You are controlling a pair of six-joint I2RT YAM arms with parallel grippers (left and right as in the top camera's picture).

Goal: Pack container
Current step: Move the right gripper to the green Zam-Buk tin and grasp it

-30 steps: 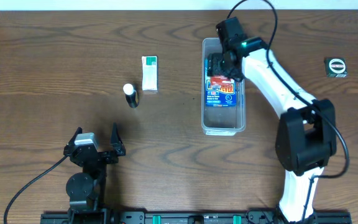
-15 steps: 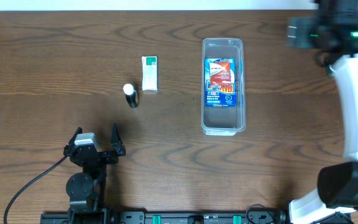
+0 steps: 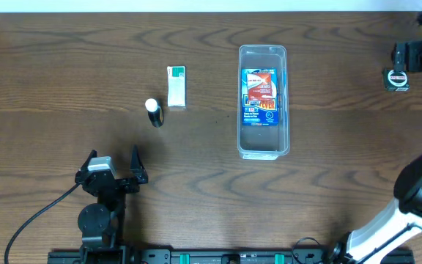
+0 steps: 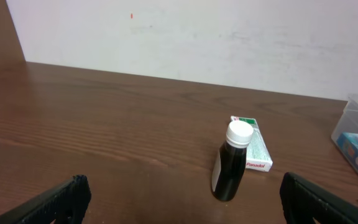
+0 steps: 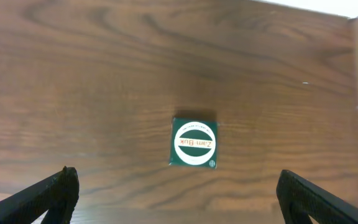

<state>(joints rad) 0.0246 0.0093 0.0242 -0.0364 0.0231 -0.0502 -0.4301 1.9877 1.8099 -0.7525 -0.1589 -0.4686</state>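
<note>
Right wrist view: right gripper (image 5: pixel 178 188) is hovering open above the green box (image 5: pixel 194 142), apparently for pickup; left gripper (image 3: pixel 113 158) is resting open.

Left arm (image 3: pixel 97 217): black throughout, built of round joints, with a silver-grey block (image 3: pixel 102 164) on the left gripper (image 3: pixel 113 163) and a black cable (image 3: pixel 39 220) looping from the base. Right arm (image 3: pixel 379 229): a glossy white link between bulky black joints, ending in a black wrist (image 3: pixel 415 56). Close up, the fingers (image 4: pixel 58 200) are matte black wedges with finely ridged edges. Both bases sit on a black rail (image 3: pixel 218 257) dotted with green clips.
</note>
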